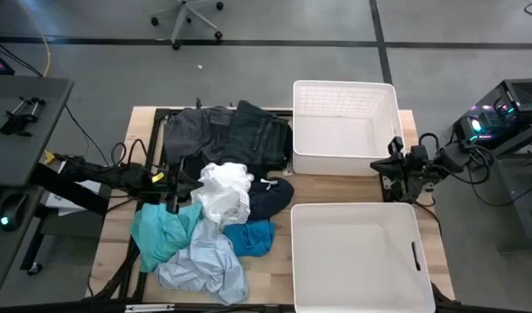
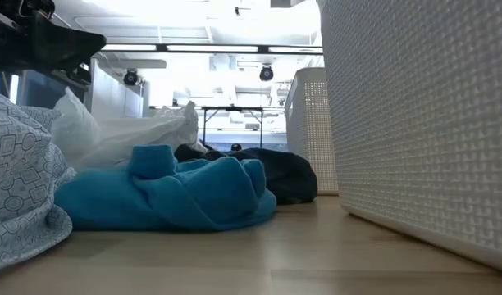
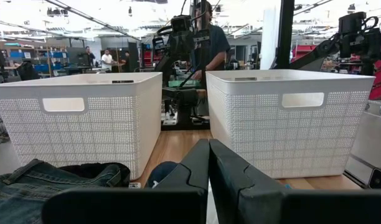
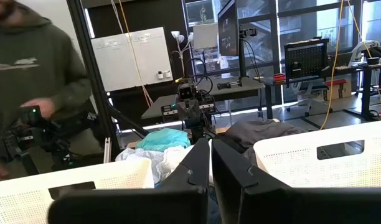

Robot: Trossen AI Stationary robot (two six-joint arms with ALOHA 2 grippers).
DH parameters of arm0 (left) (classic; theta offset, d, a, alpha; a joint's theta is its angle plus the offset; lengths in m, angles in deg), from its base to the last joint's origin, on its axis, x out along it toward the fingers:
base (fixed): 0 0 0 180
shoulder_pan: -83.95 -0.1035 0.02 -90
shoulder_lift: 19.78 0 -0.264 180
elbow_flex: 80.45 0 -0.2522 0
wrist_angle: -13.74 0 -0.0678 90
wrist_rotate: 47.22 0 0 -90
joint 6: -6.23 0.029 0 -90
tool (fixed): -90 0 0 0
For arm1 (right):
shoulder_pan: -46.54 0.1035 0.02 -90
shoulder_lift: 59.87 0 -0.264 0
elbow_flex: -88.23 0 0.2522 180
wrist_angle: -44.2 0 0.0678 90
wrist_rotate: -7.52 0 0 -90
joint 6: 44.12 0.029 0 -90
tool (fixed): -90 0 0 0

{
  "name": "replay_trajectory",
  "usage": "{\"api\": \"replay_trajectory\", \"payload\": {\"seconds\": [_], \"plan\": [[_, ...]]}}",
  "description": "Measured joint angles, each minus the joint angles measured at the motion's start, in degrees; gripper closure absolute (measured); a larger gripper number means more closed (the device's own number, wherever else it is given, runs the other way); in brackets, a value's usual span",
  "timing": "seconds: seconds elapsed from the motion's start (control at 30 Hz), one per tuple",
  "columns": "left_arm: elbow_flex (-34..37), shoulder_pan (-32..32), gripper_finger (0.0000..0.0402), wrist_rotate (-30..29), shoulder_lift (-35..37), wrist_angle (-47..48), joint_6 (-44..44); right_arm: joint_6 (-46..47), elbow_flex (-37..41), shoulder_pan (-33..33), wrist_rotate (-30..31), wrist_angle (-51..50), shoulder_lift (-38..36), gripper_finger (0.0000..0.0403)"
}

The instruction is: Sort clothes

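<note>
The clothes (image 1: 216,204) are lying in a loose heap on the left half of the wooden surface (image 1: 327,189). At the 12 o'clock side of the heap the dark grey garments (image 1: 227,135) are spreading out; in the middle a white garment (image 1: 222,193) is sitting, with a navy piece (image 1: 270,198) just beside it at 3 o'clock. A teal garment (image 1: 162,230) is resting at 9 o'clock, a bright blue piece (image 1: 251,236) at 5 o'clock, and a pale blue patterned garment (image 1: 205,265) at 6 o'clock. In the low view the bright blue piece (image 2: 177,192) is filling the middle, with the white garment (image 2: 128,135) behind it. Two white slatted bins are standing on the right half: the far bin (image 1: 344,126) at 12 o'clock and the near bin (image 1: 357,256) at 6 o'clock. The left end effector (image 1: 172,187) is hanging at the 9 o'clock edge of the heap, its fingers pressed together and gripping nothing. The right end effector (image 1: 393,163) is waiting between the two bins at 3 o'clock, also clenched and empty. A person (image 4: 35,74) is standing beyond the surface.
</note>
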Motion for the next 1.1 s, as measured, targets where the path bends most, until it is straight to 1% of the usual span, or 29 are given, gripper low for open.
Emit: {"api": "replay_trajectory", "payload": {"seconds": [0.63,0.77,0.9,0.97,1.03,1.1], "plan": [[0.0,0.0,0.0401,0.0,0.0,-0.1,0.0,0.0,0.0,0.0,0.0,0.0,0.0,0.0398],[0.0,0.0,0.0401,0.0,0.0,-2.2,-0.4,0.0,0.0,0.0,0.0,0.0,0.0,0.0398],[0.0,0.0,0.0401,0.0,0.0,-12.8,-4.7,0.0,0.0,0.0,0.0,0.0,0.0,0.0398],[-0.3,0.0,0.0401,0.0,0.0,-17.9,-8.2,0.0,0.0,0.0,0.0,0.0,0.0,0.0398],[-1.9,0.0,0.0401,-0.9,-0.5,-16.4,-12.2,0.0,0.0,0.0,0.0,0.0,0.0,0.0398],[-4.6,0.0,0.0401,-2.3,-2.2,-9.7,-15.9,0.0,0.0,0.0,0.0,0.0,0.0,0.0398]]}}
